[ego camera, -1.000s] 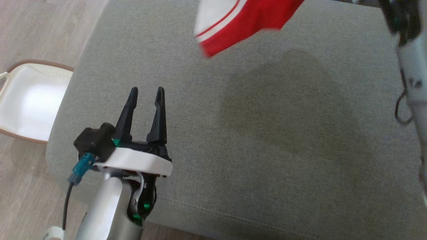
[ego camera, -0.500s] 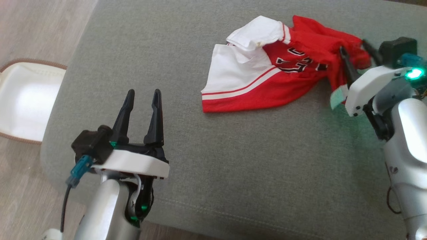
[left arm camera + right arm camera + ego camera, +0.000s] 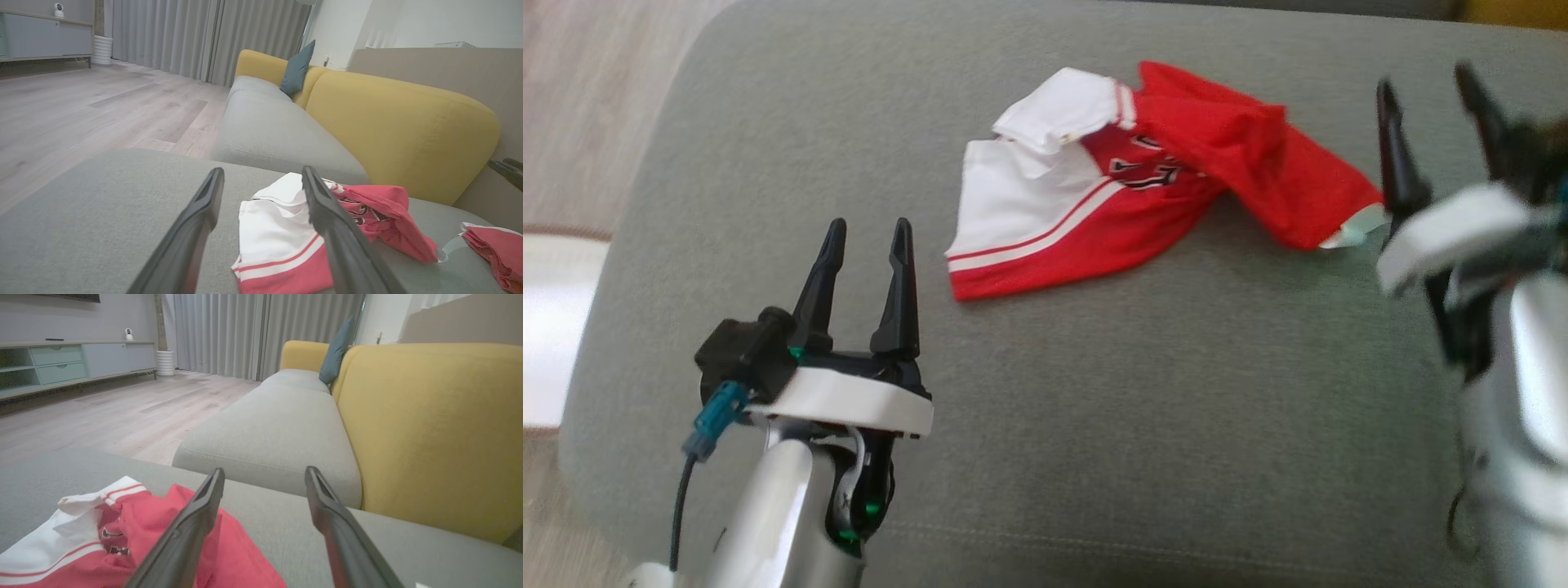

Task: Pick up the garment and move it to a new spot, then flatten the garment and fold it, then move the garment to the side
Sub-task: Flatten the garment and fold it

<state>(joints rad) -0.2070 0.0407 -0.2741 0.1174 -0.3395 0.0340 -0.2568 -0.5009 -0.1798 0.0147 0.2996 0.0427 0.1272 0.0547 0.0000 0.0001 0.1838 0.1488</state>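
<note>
Head view: the left gripper [image 3: 868, 224] hangs over the near left of the grey cushion [image 3: 1176, 408], fingers spread and empty, and the right gripper [image 3: 1421, 77], smeared by blur, also stands parted and bare at the right. A pale shape [image 3: 556, 327] cut off at the left edge is perhaps a basket, its contents unreadable. The red-and-white garment [image 3: 1094, 220] lies crumpled on the far middle of the cushion, its right corner just beside the right gripper and well apart from the left, its lettering partly folded under.

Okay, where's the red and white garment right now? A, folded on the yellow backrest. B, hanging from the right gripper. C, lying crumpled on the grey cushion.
C: the garment lies bunched on the grey cushion, and the left gripper and right gripper are both open, holding nothing.
</note>
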